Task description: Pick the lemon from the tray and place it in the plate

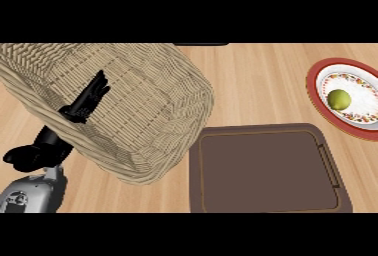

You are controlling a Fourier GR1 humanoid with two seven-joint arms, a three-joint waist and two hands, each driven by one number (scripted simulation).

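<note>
A yellow-green lemon (339, 99) lies on the white, red-rimmed plate (323, 69) at the right edge of the head view. The brown tray (266, 170) sits at the lower middle with nothing on it. My left hand (90, 97) shows at the left, reaching through the side of a wicker basket, fingers straight and pointing up, holding nothing. Its grey forearm comes in from the lower left corner. My right hand does not appear in this view.
A large wicker basket (148, 100) lies tipped across the upper left of the wooden counter (251, 80). A dark object (201, 44) peeks in at the top edge.
</note>
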